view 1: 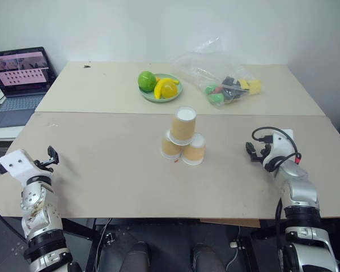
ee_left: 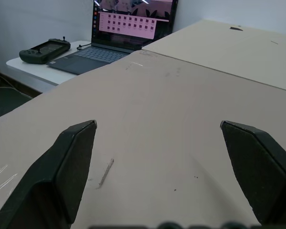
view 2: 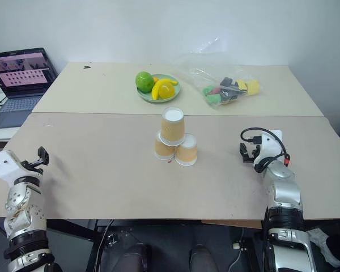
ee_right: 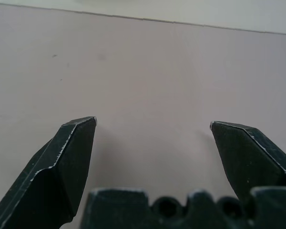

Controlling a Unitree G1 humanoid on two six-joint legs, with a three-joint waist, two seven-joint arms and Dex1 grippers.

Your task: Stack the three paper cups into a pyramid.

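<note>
The three paper cups stand upside down as a pyramid in the middle of the table. The top cup (view 1: 183, 124) rests on the lower left cup (view 1: 170, 147) and the lower right cup (view 1: 194, 149). My left gripper (view 1: 50, 157) hovers near the table's left edge, far from the cups, open with nothing between its fingers (ee_left: 76, 162). Over the right side of the table, my right gripper (view 1: 254, 152) is likewise open and empty, its fingers (ee_right: 69, 157) above bare tabletop, a hand's width or more right of the cups.
A green plate (view 1: 160, 96) of toy fruit sits behind the cups. Further right lies a clear plastic bag (view 1: 224, 79) of small items. A laptop (view 1: 20, 79) and a game controller (ee_left: 44, 47) rest on a side table at the left.
</note>
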